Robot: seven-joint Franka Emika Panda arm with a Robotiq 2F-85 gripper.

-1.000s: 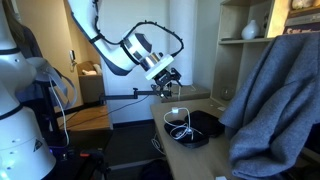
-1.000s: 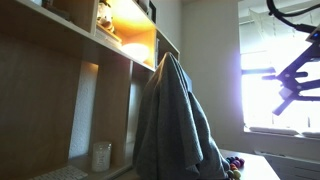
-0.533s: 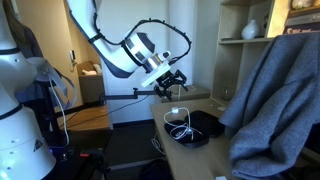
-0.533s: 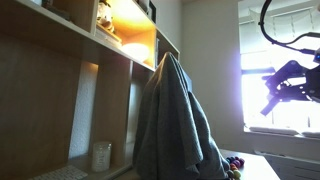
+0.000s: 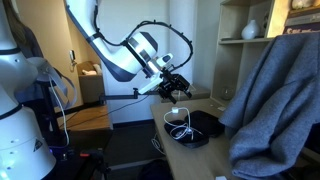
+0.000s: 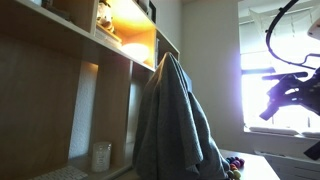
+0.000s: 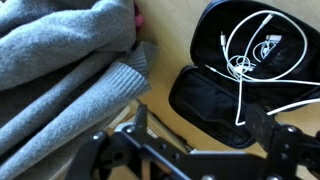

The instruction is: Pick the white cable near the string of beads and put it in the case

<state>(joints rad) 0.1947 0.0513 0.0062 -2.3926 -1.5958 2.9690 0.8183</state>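
My gripper [image 5: 178, 88] hangs open and empty; below it the thin looped white cables lie inside the black soft oval case [image 7: 205, 100], beside grey knitted cloth [image 7: 60, 70].

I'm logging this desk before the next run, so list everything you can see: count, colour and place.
white cables: several, white, looped inside the open case, one end trailing over the lid half
case: one, black, open on the table
grey cloth: one, grey, heaped beside the case
beads: small cluster, multicoloured, at the foot of the cloth
table: one, light wood
glass jar: one, clear, low shelf compartment
vase: one, pale, on a shelf behind the cloth
gripper: one, black, open and empty, above the case
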